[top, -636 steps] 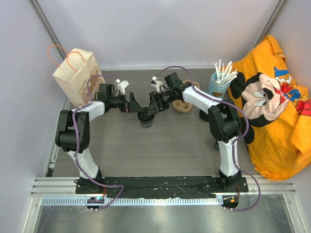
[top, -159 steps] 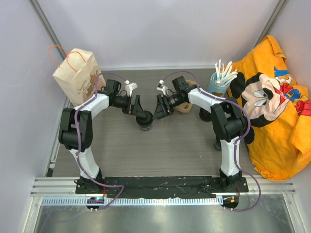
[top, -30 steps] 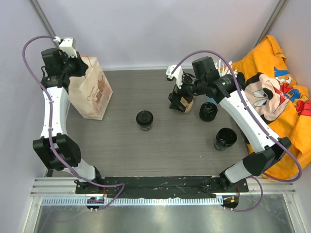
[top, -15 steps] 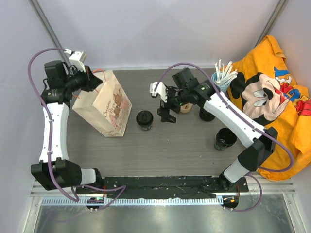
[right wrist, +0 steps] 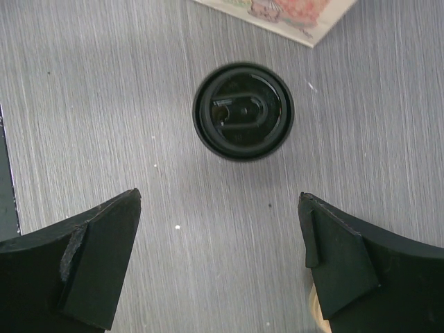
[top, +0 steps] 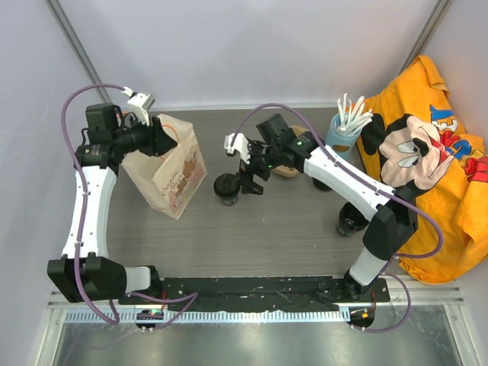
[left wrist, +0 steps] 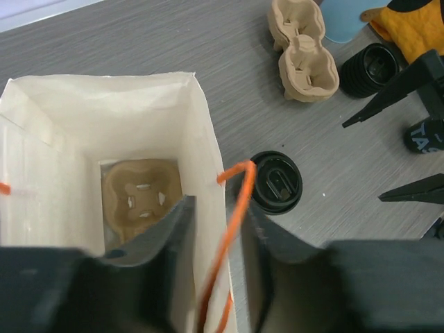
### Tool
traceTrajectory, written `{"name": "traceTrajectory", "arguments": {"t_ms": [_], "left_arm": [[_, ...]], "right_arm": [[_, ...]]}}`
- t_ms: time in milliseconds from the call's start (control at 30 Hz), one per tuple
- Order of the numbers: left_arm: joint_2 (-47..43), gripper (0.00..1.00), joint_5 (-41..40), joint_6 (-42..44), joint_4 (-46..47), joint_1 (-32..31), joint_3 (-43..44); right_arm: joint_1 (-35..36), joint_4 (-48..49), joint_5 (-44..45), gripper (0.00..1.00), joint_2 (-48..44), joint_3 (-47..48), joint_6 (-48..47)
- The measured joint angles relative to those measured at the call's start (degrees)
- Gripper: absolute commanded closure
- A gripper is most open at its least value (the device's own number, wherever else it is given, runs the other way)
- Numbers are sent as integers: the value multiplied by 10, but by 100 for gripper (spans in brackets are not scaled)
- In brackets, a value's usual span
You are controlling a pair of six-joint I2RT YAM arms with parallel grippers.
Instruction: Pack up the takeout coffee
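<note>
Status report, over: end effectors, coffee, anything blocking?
Left end effector part open, astride the paper bag rim. Right end effector wide open facing the takeout coffee, not touching. Coffee upright, lidded, beside the bag. Nothing blocking the grasp.

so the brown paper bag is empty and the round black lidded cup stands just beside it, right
Not empty: the left wrist view shows a moulded cardboard carrier at the bottom of the brown paper bag. The round black lidded cup does stand beside it.

The bag (top: 174, 171) is matt paper. The counter (top: 267, 229) looks like grainy grey wood. The cup (right wrist: 243, 111) is shiny black plastic.
</note>
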Motion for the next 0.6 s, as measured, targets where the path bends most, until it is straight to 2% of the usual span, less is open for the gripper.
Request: {"name": "traceTrajectory", "arguments": {"t_ms": [167, 200, 300, 400, 433, 467, 600], "left_arm": [[-5, 38, 1, 2, -7, 0, 2], [-5, 31, 1, 1, -8, 0, 4], [-5, 24, 1, 1, -13, 0, 9], [-6, 9, -1, -1, -18, 0, 19], [-6, 7, -1, 0, -20, 0, 22], [-7, 2, -1, -1, -22, 0, 28], [-18, 0, 0, -4, -30, 3, 47]], "right_arm": [[17, 22, -7, 5, 18, 0, 1], [21, 24, -9, 6, 24, 0, 1], [28, 25, -9, 7, 43, 1, -3], [36, 25, -8, 8, 63, 8, -12], [37, 24, -7, 8, 70, 12, -16], [38, 24, -7, 8, 77, 18, -20], [41, 21, -4, 11, 104, 49, -39]]}}
